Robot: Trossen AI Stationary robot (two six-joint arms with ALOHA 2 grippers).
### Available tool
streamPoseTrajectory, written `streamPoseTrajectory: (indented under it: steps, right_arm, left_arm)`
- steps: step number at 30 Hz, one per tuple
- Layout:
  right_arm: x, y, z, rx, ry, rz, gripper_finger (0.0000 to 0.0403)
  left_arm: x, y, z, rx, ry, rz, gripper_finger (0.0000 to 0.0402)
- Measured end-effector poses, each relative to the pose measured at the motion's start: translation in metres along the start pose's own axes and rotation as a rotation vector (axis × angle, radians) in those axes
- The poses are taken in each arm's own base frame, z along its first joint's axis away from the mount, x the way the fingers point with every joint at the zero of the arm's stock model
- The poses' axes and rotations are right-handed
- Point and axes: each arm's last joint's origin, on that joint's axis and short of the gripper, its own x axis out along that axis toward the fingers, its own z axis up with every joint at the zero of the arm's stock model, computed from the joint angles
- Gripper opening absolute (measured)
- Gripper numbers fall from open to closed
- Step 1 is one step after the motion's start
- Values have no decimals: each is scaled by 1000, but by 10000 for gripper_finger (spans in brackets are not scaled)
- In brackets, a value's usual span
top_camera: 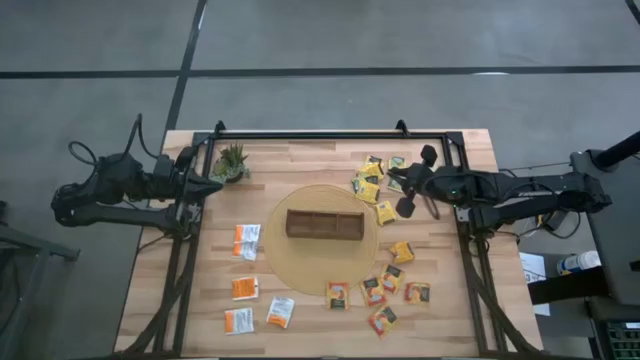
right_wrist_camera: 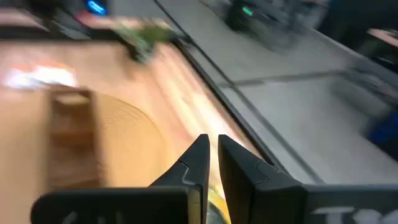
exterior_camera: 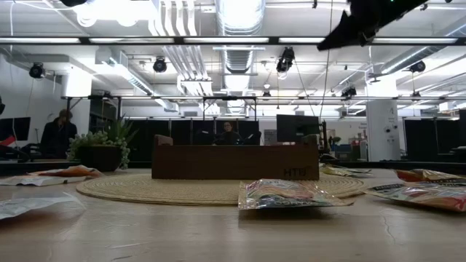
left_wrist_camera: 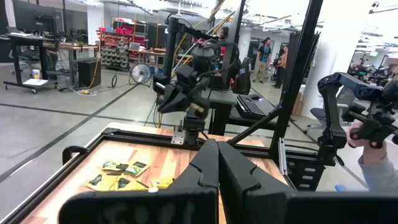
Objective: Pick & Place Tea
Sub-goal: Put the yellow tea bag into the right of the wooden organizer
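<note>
Crinkly flat sachet (exterior_camera: 285, 193) nearest, yellow-green tea (top_camera: 372, 181) under right end effector (top_camera: 403, 187), fingers nearly together, empty.

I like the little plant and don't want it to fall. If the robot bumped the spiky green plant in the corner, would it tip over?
Probably not easily. The potted plant sits in a low, wide dark pot, so a light bump would likely slide it on the wooden table. A hard knock up at the leaves might tip it. The left gripper, shut, is high above the table.
</note>
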Motion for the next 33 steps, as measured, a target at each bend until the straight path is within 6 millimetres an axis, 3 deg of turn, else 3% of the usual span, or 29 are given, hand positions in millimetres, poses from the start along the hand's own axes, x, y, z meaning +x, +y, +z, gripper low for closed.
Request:
streamPoseTrajectory:
  steps: [5,13,26,33]
  right_arm:
    - [5,-3,-5,-33,56,-48,31]
    - [16,-24,-16,27,102,-127,31]
    - [44,-72,-56,281,137,23,31]
    - [55,-85,-73,363,203,42,31]
  left_arm:
    - [0,0,0,0,0,0,0]
    - [0,0,0,0,0,0,0]
    - [0,0,0,0,0,0,0]
    - [0,0,0,0,0,1,0]
